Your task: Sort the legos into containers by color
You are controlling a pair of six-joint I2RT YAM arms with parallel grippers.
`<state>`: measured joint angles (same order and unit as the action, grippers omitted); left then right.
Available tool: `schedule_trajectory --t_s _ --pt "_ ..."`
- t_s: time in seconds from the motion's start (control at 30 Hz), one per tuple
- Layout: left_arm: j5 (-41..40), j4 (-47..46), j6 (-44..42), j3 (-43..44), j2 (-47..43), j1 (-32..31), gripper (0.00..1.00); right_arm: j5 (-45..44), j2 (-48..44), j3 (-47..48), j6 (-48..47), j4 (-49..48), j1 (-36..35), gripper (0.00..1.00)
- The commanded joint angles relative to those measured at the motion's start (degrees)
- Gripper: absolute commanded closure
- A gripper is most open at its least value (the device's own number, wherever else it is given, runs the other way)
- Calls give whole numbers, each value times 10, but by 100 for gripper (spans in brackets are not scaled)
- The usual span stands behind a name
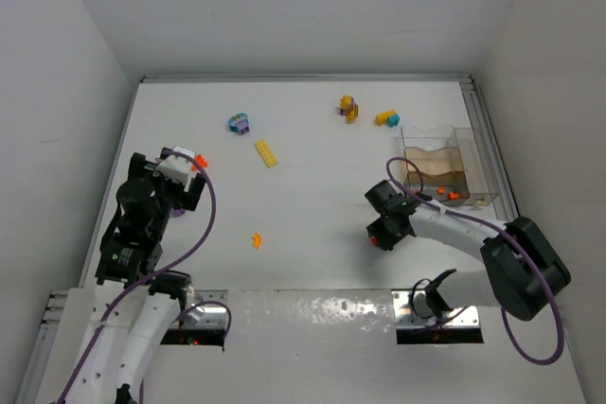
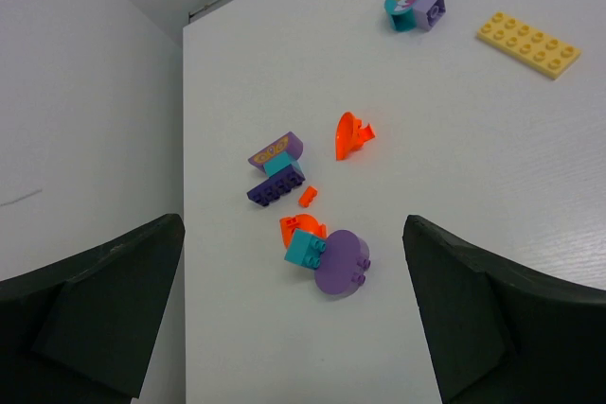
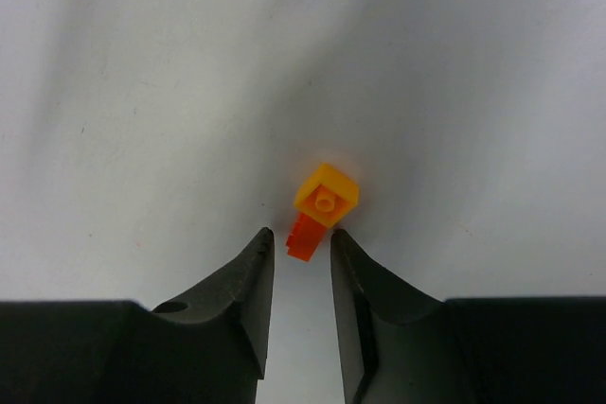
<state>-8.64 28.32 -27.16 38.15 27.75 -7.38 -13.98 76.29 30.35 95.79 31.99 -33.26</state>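
Note:
My right gripper (image 3: 301,234) (image 1: 381,234) is low over the table, jaws a narrow gap apart. A small orange-and-yellow lego clump (image 3: 320,207) lies on the table between its tips, with a sliver of space on the left side. My left gripper (image 2: 294,221) (image 1: 182,182) is wide open above a scatter of legos: a teal-purple-orange clump (image 2: 322,251), a dark purple clump (image 2: 277,175) and an orange heart piece (image 2: 350,134). The clear compartment box (image 1: 473,153) stands at the right with orange bricks (image 1: 445,195) in its near compartment.
More legos lie on the table: a teal-and-purple clump (image 1: 239,122) (image 2: 415,4), a yellow plate (image 1: 267,152) (image 2: 528,43), an orange curved piece (image 1: 257,239), a yellow-purple clump (image 1: 348,107) and a yellow-teal clump (image 1: 386,118). White walls close in the table's left, back and right.

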Motion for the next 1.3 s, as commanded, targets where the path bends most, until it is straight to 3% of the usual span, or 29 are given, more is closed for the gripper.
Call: schedule_trajectory --t_s 0.0,0.07,0.1,0.17,0.37,0.5,0.57,0.6,0.63,0.67,0.77,0.83,0.87,0.9,0.97,1.07,1.1,1.2,1.27 --pt "-3 -22 1 3 1 8 0 -23 -1 -21 3 19 -3 70" --pt "-1 -23 1 3 1 8 0 -22 3 -24 0 7 -3 78" --pt "-1 -23 1 3 2 8 0 -21 4 -24 -2 4 -3 89" --pt "-3 -23 -3 3 2 8 0 -17 12 -24 -3 1 -2 99" --pt "-8 -21 -1 2 -1 8 0 -28 18 15 -76 3 -3 100" --pt "-8 -21 0 -2 -2 8 0 8 26 86 -229 -31 -4 100" --pt "-8 -22 0 -2 -2 8 0 15 39 165 -355 -16 -3 100" --pt "-8 -23 1 -2 -2 8 0 28 65 202 -464 -5 3 100" --pt "-8 -24 1 -2 -1 9 0 34 89 242 -516 64 7 100" --pt "-7 -25 4 -1 -1 9 0 13 117 339 -544 124 11 100" --pt "6 -25 13 0 0 9 0 -137 174 421 -612 225 23 100" --pt "16 -18 19 0 -2 9 0 -147 155 423 -617 222 94 100" --pt "19 -15 20 -1 -2 9 0 -118 145 416 -608 220 134 100" --pt "21 -6 18 -2 -4 9 0 -87 134 406 -591 214 224 100" --pt "20 14 -14 -13 -3 9 0 -32 97 366 -586 172 294 100" --pt "1 52 -85 -23 34 9 1 -53 90 365 -617 136 331 100" --pt "-38 58 -97 -22 75 8 2 -53 97 374 -631 139 348 100" --pt "-113 74 -87 -10 182 8 3 -55 126 400 -643 142 353 100" --pt "-122 93 -67 19 229 8 5 -61 134 400 -647 127 355 100"
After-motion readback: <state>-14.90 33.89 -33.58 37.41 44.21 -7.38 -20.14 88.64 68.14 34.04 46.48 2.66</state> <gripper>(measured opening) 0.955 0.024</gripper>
